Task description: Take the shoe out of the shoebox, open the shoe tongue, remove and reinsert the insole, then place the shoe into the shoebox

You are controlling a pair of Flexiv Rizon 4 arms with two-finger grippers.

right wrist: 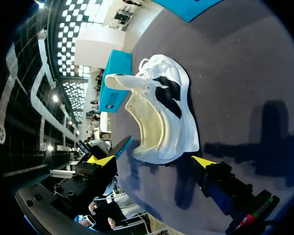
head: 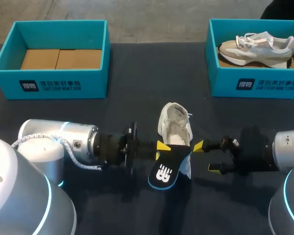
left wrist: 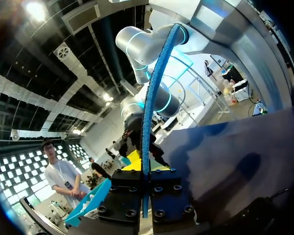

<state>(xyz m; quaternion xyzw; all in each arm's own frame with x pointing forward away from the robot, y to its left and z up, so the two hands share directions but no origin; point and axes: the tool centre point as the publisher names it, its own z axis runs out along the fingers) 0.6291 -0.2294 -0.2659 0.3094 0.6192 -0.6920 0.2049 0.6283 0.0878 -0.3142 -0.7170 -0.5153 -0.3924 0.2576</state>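
A white shoe (head: 175,125) lies on the dark table with its tongue pulled back and its opening bare; in the right wrist view the shoe (right wrist: 161,110) shows black side marks. My left gripper (head: 160,150) is shut on a black insole (head: 165,174) with a blue edge, held just in front of the shoe's heel. The left wrist view shows the insole (left wrist: 152,103) edge-on, rising from between the left gripper (left wrist: 144,196) pads. My right gripper (head: 206,156) stands open beside the heel with nothing in it. In its own view the right gripper (right wrist: 152,160) has its yellow tips spread either side of the heel.
A teal shoebox (head: 49,83) at the back left holds only cardboard. Another teal shoebox (head: 257,85) at the back right holds a beige and white sneaker (head: 257,46). Dark tabletop lies between the boxes and the shoe.
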